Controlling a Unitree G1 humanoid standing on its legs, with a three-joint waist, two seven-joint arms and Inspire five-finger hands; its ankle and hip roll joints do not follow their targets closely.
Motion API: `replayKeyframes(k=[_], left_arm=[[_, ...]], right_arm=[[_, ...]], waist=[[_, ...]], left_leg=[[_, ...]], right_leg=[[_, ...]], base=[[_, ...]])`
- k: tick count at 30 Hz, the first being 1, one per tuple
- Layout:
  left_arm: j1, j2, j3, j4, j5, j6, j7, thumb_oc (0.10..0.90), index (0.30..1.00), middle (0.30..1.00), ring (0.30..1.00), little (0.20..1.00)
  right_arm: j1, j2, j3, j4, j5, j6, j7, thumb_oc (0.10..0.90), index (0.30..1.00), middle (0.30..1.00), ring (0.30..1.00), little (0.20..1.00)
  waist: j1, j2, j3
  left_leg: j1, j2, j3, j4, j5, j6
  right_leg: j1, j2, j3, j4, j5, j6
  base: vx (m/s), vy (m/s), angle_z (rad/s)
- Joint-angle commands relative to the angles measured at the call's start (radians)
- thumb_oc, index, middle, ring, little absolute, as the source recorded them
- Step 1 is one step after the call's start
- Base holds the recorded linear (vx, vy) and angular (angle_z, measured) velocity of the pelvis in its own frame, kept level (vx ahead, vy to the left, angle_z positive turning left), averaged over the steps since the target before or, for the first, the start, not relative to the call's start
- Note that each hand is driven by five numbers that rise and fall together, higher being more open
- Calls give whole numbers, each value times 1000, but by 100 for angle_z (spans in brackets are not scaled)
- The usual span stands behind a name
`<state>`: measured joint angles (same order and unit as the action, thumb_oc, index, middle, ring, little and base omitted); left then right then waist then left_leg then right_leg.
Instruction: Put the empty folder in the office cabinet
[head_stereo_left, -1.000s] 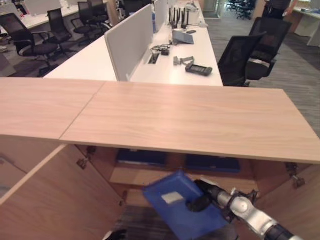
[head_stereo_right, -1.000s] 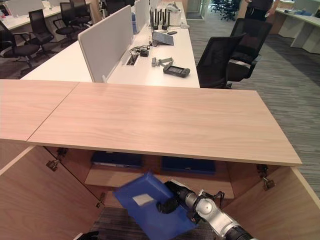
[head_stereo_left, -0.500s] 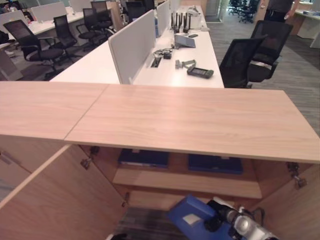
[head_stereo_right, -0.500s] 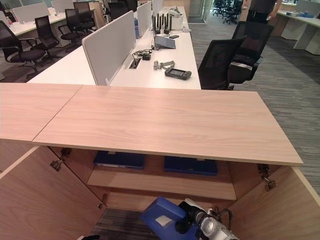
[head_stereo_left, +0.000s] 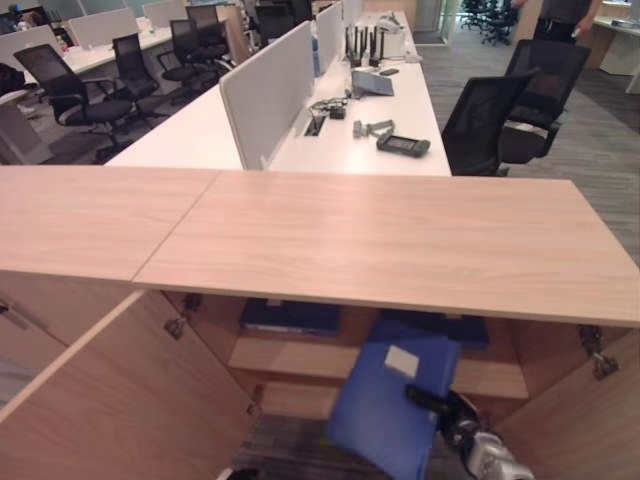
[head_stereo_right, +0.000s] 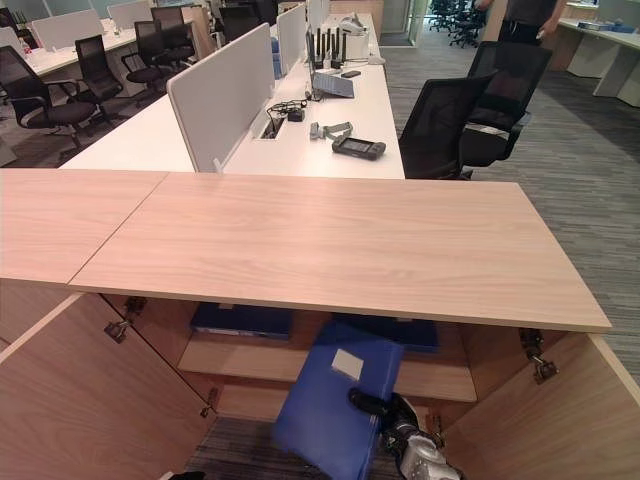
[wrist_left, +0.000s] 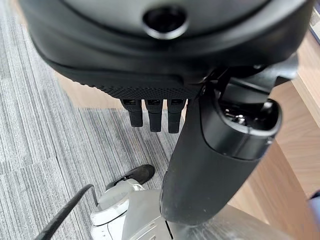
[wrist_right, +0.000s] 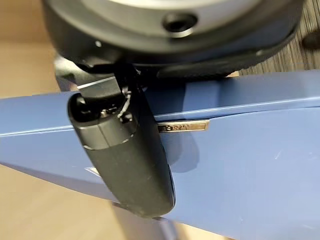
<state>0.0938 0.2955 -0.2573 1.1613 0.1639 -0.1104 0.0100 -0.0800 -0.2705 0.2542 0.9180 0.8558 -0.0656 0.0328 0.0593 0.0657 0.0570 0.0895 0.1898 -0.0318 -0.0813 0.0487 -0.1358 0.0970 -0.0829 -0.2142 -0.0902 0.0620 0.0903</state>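
Landmark: light-wood office cabinet, both doors swung open, its wooden inner shelf showing below the top board.

Task object: flat blue plastic folder with a white label, tilted on edge in front of the cabinet opening, its labelled upper corner level with the front lip of the shelf and overlapping it in both eye views; whether it touches the shelf I cannot tell.

Right hand: the dark right hand comes in from below the opening; in the right wrist view its thumb lies pressed across the blue cover, clamping the folder against the hand. The fingers behind the cover are hidden.

Left hand: the left hand hangs over grey carpet beside the cabinet, fingers straight and relaxed, holding nothing.

Change: half a second ago the folder sat low, below the shelf and towards the right-hand door; a second ago it lay flatter and further left. It now stands steeper, higher and closer in, leading corner aimed at the shelf.

Already stored: two dark blue folders lying flat on the shelf, deeper inside the cabinet.

Judgement: insertion has begun but the folder is not yet in. The next move likely needs it levelled so its edge clears the shelf lip and the underside of the top board.

Risk: a steep tilt may jam the corner against the shelf front.
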Motion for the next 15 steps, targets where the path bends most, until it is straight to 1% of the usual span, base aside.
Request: replayKeyframes(k=[1, 2, 3, 4, 6, 7, 9, 11, 13, 15], left_arm=[[-48, 26, -83, -4, 23, -23, -4, 800, 900, 900, 900, 900], [-49, 27, -84, -5, 23, -23, -4, 800, 900, 900, 900, 900], [-43, 23, -93, -26, 24, -22, 2, 800, 900, 900, 900, 900], [-39, 25, -102, -46, 26, -22, 6, 800, 900, 900, 900, 900], [-39, 26, -102, -47, 26, -21, 5, 800, 900, 900, 900, 900], [-36, 29, -107, -58, 23, -18, 10, 800, 900, 900, 900, 900], [-36, 28, -108, -60, 20, -17, 10, 800, 900, 900, 900, 900], [-34, 35, -113, -72, 19, -13, 15, 800, 900, 900, 900, 900], [-35, 36, -115, -75, 18, -12, 15, 800, 900, 900, 900, 900], [-37, 42, -122, -87, 16, -10, 20, 800, 900, 900, 900, 900]], right_arm=[[-143, 61, -135, -8, 219, -136, 2, 400, 300, 300, 300, 300], [-143, 61, -135, -7, 220, -136, 2, 400, 300, 300, 300, 300], [-159, 79, -193, -3, 309, -163, -15, 400, 300, 300, 300, 300], [-176, 90, -229, 3, 361, -183, -27, 400, 300, 300, 300, 300], [-177, 90, -230, 3, 362, -183, -27, 400, 300, 300, 300, 300], [-195, 98, -259, 2, 405, -202, -37, 400, 300, 300, 300, 300], [-203, 102, -269, 8, 416, -207, -40, 400, 300, 300, 300, 300], [-240, 108, -299, -1, 460, -234, -54, 400, 300, 300, 300, 300], [-253, 107, -310, 3, 466, -242, -61, 400, 300, 300, 300, 300], [-294, 107, -343, 14, 497, -268, -80, 400, 300, 300, 300, 300]], waist=[[22, -42, -4], [23, -42, -4], [24, -40, -2], [28, -37, 0], [29, -38, 1], [31, -35, 3], [32, -33, 4], [36, -28, 9], [38, -26, 12], [44, -19, 20]], left_leg=[[-13, 1, -32, 10, -11, -4], [-13, 1, -32, 10, -11, -4], [-13, 1, -33, 9, -13, -2], [-13, 0, -33, 9, -14, -1], [-13, 0, -32, 9, -14, -1], [-15, -3, -34, 8, -15, 0], [-16, -4, -35, 8, -15, 1], [-23, -9, -38, 7, -16, 2], [-25, -10, -39, 7, -15, 3], [-33, -14, -41, 7, -14, 4]], right_leg=[[-18, -69, 30, 123, -104, 73], [-18, -69, 31, 124, -104, 73], [-20, -72, 30, 124, -104, 76], [-21, -73, 31, 123, -105, 78], [-21, -73, 31, 124, -105, 78], [-22, -74, 31, 123, -104, 79], [-23, -74, 30, 123, -105, 79], [-31, -78, 27, 125, -104, 81], [-34, -78, 26, 126, -104, 81], [-41, -80, 26, 124, -102, 83]], base=[[0, 0, 0], [0, 0, 0], [0, 0, 0], [0, 0, 0], [0, 0, 0], [0, 0, 0], [0, 0, 0], [0, 0, 0], [0, 0, 0], [0, 0, 0]])
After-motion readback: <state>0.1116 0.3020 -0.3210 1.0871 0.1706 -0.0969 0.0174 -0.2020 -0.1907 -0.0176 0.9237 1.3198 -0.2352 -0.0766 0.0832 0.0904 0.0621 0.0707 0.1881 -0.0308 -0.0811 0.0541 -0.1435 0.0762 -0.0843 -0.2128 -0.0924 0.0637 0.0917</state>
